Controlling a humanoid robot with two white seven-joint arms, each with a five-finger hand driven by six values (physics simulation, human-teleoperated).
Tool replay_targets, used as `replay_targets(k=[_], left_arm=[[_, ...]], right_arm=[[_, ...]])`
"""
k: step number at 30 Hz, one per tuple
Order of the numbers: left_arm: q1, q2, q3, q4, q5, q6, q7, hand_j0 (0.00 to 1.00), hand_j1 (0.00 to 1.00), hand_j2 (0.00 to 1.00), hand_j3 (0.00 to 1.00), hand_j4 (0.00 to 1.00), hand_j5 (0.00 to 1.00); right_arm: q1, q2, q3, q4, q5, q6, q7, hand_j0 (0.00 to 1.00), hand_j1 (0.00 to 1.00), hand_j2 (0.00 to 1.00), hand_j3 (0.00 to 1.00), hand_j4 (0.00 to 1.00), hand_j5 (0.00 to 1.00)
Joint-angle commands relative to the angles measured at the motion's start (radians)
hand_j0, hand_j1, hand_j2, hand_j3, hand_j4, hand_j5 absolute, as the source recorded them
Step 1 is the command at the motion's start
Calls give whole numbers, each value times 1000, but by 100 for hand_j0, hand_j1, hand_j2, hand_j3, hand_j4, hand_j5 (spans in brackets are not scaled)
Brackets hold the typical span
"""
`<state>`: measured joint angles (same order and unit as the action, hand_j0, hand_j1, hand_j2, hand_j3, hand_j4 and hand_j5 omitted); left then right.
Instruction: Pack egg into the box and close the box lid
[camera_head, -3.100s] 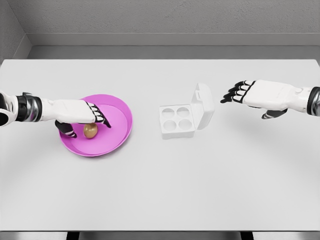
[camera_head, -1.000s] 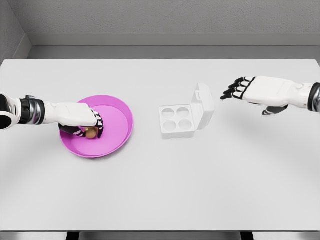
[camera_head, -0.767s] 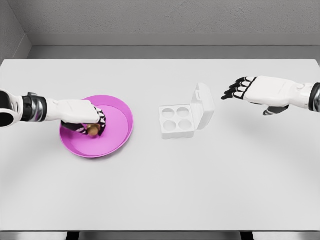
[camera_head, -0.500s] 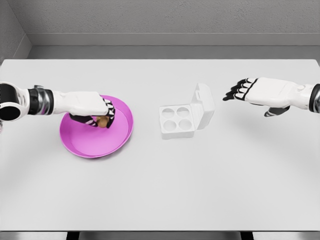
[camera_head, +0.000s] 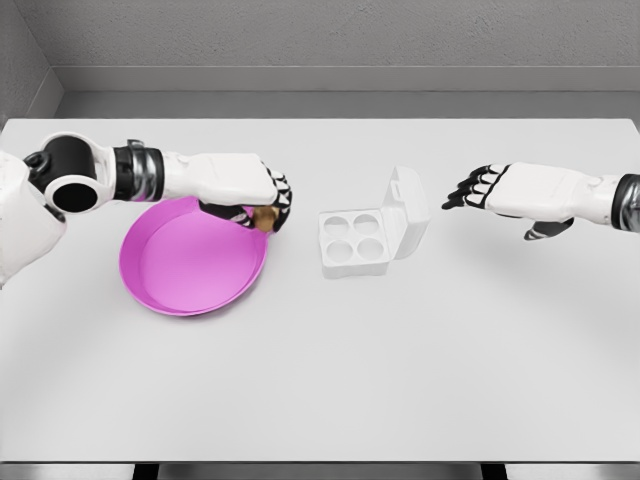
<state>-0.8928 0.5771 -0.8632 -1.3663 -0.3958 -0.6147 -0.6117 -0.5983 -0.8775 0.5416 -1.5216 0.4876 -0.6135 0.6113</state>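
pink plate (camera_head: 185, 270) on desk (camera_head: 330, 380), 9 o'clock of box | left hand (camera_head: 240, 185) fingers wrapped round brown egg (camera_head: 265, 219) over plate's 2 o'clock rim | box (camera_head: 355, 243) open, lid up | right hand (camera_head: 510, 190) fingers spread, holding nothing, at 3 o'clock

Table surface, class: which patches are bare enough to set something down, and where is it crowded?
Bare: the table in front of the pink plate and egg box, and the back strip. Crowded: the gap between plate and box, where the left hand holds the egg.
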Motion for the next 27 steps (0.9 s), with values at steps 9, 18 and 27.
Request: replay_targets(k=[9, 18, 27], left_arm=[[-31, -129, 0, 1, 0, 4, 1, 39, 39, 39, 39, 39, 39], [-29, -212, -5, 62, -3, 4, 1, 39, 39, 39, 39, 39, 39], [-31, -260, -5, 144, -32, 4, 1, 39, 39, 39, 39, 39, 39]], right_arm=[[-2, -3, 0, 0, -4, 3, 0, 100, 100, 100, 100, 100, 100], [0, -5, 1, 9, -4, 3, 0, 100, 100, 100, 100, 100, 100], [0, -6, 0, 9, -4, 3, 0, 100, 100, 100, 100, 100, 100]])
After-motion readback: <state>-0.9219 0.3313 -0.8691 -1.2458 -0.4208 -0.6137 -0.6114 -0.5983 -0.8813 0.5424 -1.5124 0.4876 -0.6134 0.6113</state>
